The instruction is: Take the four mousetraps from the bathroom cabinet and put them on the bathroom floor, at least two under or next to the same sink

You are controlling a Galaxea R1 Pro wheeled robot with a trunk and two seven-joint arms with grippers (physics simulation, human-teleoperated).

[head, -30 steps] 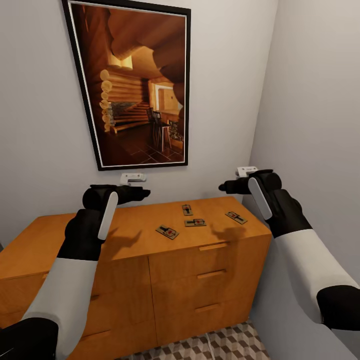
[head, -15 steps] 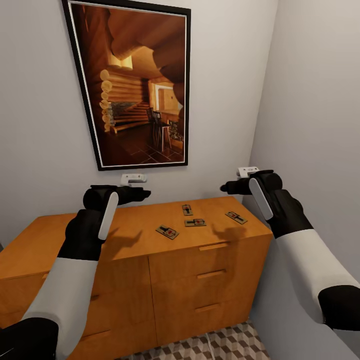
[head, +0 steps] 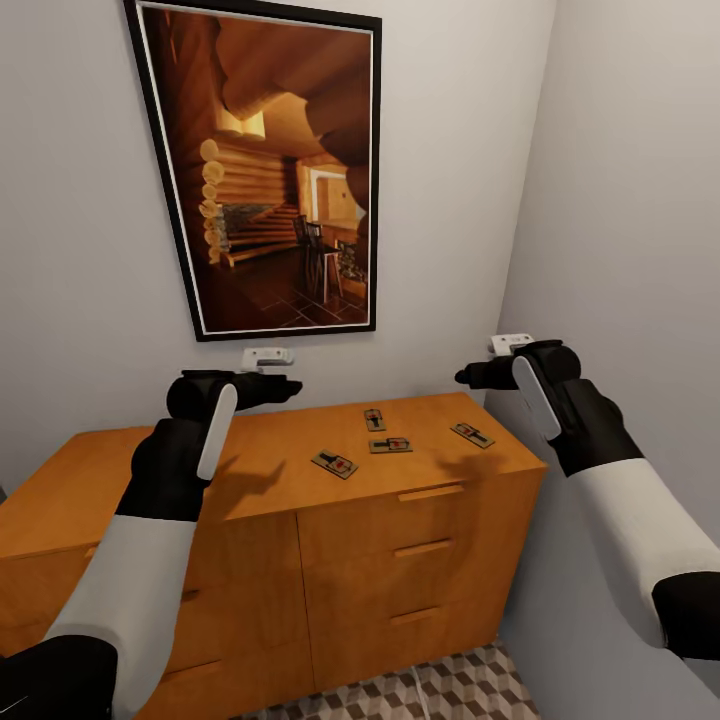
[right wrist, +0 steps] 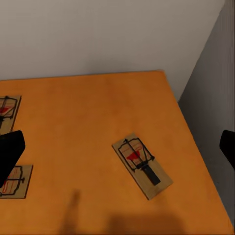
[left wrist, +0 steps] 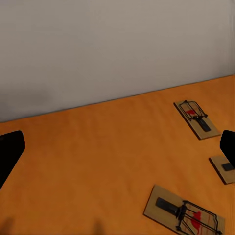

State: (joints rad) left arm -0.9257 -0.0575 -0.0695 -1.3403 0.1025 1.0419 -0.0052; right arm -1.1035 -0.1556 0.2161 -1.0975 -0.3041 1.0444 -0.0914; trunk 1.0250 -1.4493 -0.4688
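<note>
In the head view, the orange-brown cabinet (head: 300, 520) stands in a corner under a large framed picture (head: 270, 165) on the pale wall (head: 80, 250), and all 4 mousetraps lie flat on its top toward the right end: the front-left mousetrap (head: 335, 463), the middle mousetrap (head: 391, 445), the back mousetrap (head: 374, 419) and the right mousetrap (head: 471, 434), each apart from the others. The left gripper (head: 285, 386) hovers above the cabinet top, left of the traps, holding nothing; how far its jaws are parted cannot be told from this angle. The right gripper (head: 470, 378) hangs above the cabinet's right end, over the right mousetrap, also empty, its spread not readable here. A strip of the bathroom floor (head: 420, 690) with cube-pattern tiles shows below the cabinet. In the left wrist view, the 2 dark fingertips (left wrist: 10, 152) sit far apart at opposite edges, so the jaws are spread wide with nothing between them; 3 traps rest on the orange top beyond, 1 partly behind a fingertip. In the right wrist view, the fingertips (right wrist: 10, 152) are likewise set wide and empty, with the right mousetrap lying on the cabinet top between them, near the cabinet's corner by the side wall (right wrist: 210, 98), and 2 more traps at the picture's edge.
</note>
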